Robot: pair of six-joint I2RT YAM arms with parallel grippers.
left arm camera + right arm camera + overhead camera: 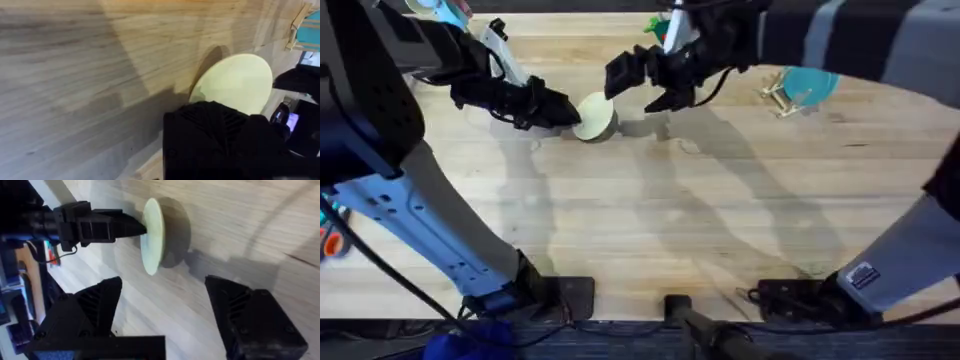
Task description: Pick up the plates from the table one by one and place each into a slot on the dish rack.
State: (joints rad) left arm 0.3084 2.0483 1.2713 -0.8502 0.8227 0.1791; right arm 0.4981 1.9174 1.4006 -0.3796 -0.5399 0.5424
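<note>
- The left gripper (563,108) sits toward eleven o'clock of the overhead view, reaching in from the far left, and its tips are clamped on the edge of the cream-yellow plate (595,116).
- That plate stands tilted on its rim rather than lying flat; its lower edge seems to touch the counter (650,230), though this cannot be settled.
- In the right wrist view the cream-yellow plate (153,235) shows nearly edge-on, with the left gripper (135,228) pinching its rim from the side and a dark shadow on the wood just behind it.
- In the left wrist view the plate's pale face (236,82) rises just beyond the black gripper body, and the counter's plank grain (80,75) runs across the wood behind it.
- The right gripper (638,88) hangs at about twelve o'clock, just beside the cream-yellow plate on its right side and apart from it; its two black fingers are spread wide with nothing between them.
- The right wrist view confirms this: the right gripper (162,297) has its fingers (235,300) well apart over bare wood.
- The teal-blue plate (810,84) stands upright at about two o'clock, seated in the dish rack (777,97), whose light wooden pegs show at the plate's left edge.
- The rack and teal-blue plate are well apart from the cream-yellow plate, with the right arm between them.
- The dish rack (299,27) and a patch of the teal-blue plate (312,30) also appear at the far edge of the left wrist view.
</note>
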